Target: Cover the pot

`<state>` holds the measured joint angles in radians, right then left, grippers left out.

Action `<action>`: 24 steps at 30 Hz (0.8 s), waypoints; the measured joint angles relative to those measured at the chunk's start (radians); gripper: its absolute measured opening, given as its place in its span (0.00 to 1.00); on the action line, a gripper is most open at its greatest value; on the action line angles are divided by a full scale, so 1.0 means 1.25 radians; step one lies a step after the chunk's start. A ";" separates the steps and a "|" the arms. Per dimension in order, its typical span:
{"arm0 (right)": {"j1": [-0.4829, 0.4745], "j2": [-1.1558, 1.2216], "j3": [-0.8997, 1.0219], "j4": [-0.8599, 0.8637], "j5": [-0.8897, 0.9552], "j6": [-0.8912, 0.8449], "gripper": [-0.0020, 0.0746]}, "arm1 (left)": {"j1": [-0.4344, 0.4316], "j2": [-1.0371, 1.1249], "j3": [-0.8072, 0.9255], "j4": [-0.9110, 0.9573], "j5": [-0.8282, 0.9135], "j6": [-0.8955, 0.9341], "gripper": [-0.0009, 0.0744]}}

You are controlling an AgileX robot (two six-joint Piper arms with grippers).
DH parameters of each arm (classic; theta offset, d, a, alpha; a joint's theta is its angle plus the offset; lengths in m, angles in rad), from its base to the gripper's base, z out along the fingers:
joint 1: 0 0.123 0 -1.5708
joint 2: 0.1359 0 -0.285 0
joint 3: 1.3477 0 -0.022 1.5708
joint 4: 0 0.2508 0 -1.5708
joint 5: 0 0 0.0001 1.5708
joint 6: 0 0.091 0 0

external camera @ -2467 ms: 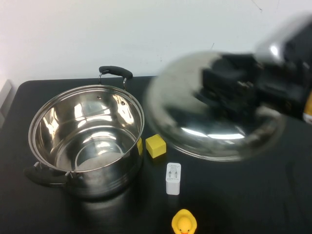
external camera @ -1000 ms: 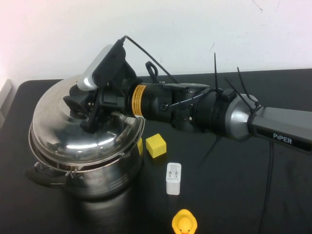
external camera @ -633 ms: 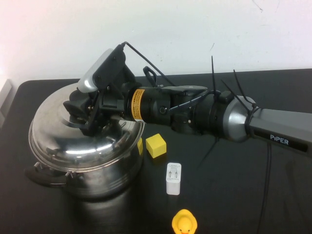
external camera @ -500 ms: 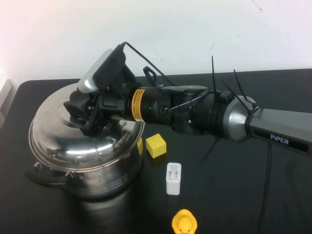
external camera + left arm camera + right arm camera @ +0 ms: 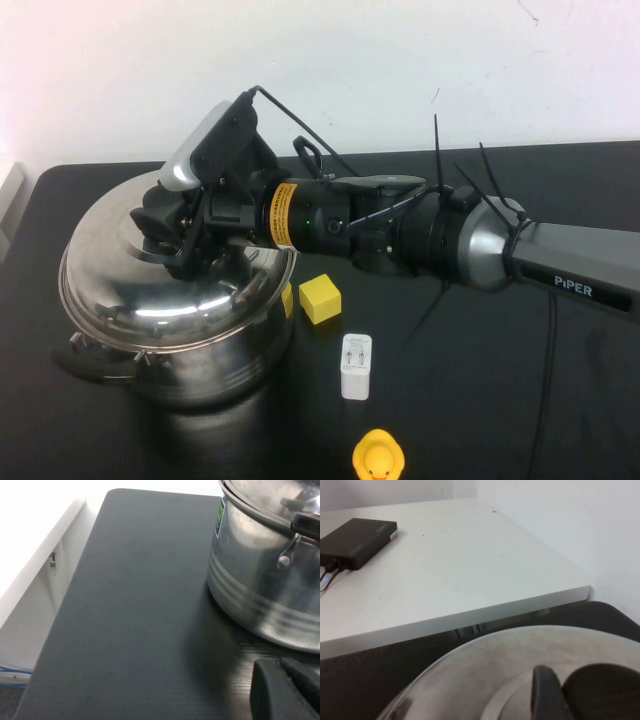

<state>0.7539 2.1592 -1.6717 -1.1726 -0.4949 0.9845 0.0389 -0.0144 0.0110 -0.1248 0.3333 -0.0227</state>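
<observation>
The pot (image 5: 205, 360), a large shiny steel stockpot with black side handles, stands at the left of the black table. The domed steel lid (image 5: 140, 295) rests on its rim. My right gripper (image 5: 188, 240) reaches over the pot and has its fingers around the lid's black knob (image 5: 605, 690), with one finger (image 5: 545, 692) pressed against it. In the left wrist view the pot's wall (image 5: 260, 580) and one handle (image 5: 305, 525) show close by. My left gripper (image 5: 287, 692) hovers well above the table beside the pot, fingers together and empty. It is out of the high view.
A yellow cube (image 5: 319, 299), a white charger (image 5: 355, 366) and a yellow rubber duck (image 5: 377, 458) lie right of the pot. A second yellow piece (image 5: 287, 298) touches the pot's side. A white desk with a black box (image 5: 357, 542) lies beyond the table.
My right arm carried the lid from the right over to the pot and lowered it from tilted to flat on the rim. Nothing has moved in the last half second.
</observation>
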 joint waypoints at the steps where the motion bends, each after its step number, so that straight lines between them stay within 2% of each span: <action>1: 0.000 0.000 0.000 0.000 0.000 0.000 0.48 | 0.000 0.000 0.000 0.000 0.000 0.000 0.01; 5: 0.000 0.000 0.000 0.000 0.000 -0.002 0.50 | 0.000 0.000 0.000 0.000 0.000 0.000 0.01; 10: 0.000 -0.004 -0.002 0.000 -0.004 -0.066 0.67 | 0.000 0.000 0.000 0.000 0.000 0.000 0.01; 14: 0.000 -0.048 0.000 -0.001 0.003 -0.081 0.69 | 0.000 0.000 0.000 0.000 0.000 0.000 0.01; 17: 0.000 -0.125 0.031 -0.001 0.008 -0.082 0.61 | 0.000 0.000 0.000 0.000 0.000 0.000 0.01; 24: 0.006 -0.345 0.244 0.041 0.145 -0.086 0.26 | 0.000 0.000 0.000 0.000 0.000 0.000 0.01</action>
<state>0.7618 1.7281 -1.3664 -1.1207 -0.3131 0.8771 0.0389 -0.0144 0.0110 -0.1248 0.3333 -0.0227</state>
